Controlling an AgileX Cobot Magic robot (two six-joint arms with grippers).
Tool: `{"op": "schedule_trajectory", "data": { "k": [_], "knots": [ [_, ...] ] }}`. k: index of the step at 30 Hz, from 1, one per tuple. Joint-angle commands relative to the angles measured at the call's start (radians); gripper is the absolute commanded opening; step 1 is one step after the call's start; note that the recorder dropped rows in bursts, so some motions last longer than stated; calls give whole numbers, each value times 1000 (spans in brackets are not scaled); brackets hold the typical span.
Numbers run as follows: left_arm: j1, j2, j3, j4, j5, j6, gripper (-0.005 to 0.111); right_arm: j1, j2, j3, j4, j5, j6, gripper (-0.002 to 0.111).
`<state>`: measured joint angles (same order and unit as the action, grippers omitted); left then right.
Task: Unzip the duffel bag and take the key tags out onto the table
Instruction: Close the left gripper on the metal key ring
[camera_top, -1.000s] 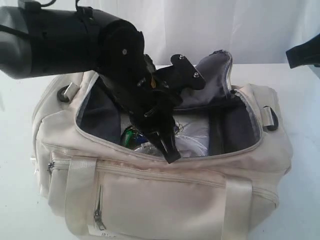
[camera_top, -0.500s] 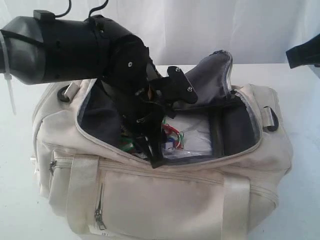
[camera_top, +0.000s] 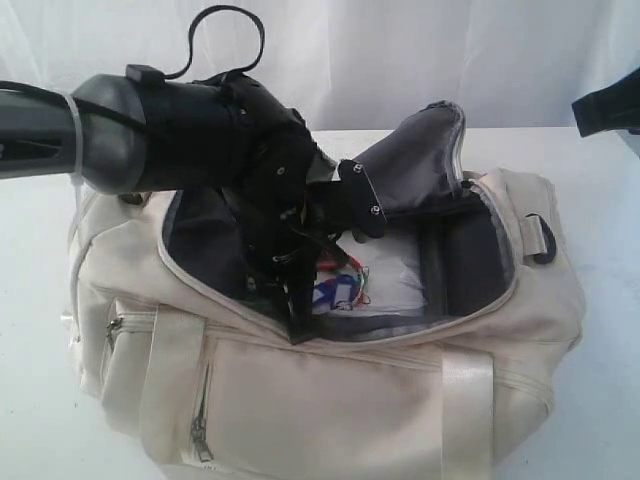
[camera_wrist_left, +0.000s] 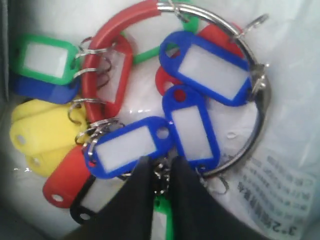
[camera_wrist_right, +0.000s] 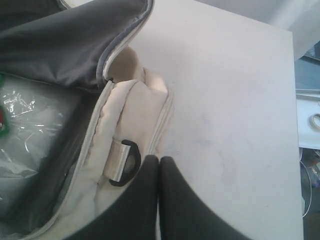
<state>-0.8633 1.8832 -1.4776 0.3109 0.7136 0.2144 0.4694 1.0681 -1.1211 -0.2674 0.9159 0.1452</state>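
Exterior view: key tags (camera_top: 340, 288) lie inside unzipped duffel bag (camera_top: 330, 400).

Small grey print runs across the clear plastic bag (camera_wrist_left: 280, 182) lying under the key tags (camera_wrist_left: 202, 82), too blurred to read. The tags' white label windows are blank. No legible wording shows on the duffel bag (camera_top: 350, 400).

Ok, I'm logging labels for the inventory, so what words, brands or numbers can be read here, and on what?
Clear plastic sheet under the key tags: several lines of small dark print, too blurred to read.
Key tags: the white label inserts are blank, with no writing.
Duffel bag: no brand, label or number shows in any view.
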Motion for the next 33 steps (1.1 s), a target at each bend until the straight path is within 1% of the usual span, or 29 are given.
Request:
{"op": "schedule_trajectory", "data": {
  "k": [1, 6, 12, 28, 30, 33],
  "knots": [
    [4, -18, -1, 17, 20, -18, 0, 1, -7, 6, -5, 1, -11, 0],
    [4, -101, -1, 48, 12, -37, 0, 1, -7, 6, -5, 1, -11, 0],
    [4, -197, -1, 50, -18, -40, 0, 1, -7, 6, -5, 1, -11, 0],
    [4, -219, -1, 62, -40, -58, 0, 1, -7, 6, -5, 1, -11, 0],
    [4, -219, -1, 63, -46, -6, 0, 1, -7, 6, -5, 1, -11, 0],
    [4, -219, -1, 63, -42, 147, 0, 1, -7, 6, -5, 1, -11, 0]
  ]
}}
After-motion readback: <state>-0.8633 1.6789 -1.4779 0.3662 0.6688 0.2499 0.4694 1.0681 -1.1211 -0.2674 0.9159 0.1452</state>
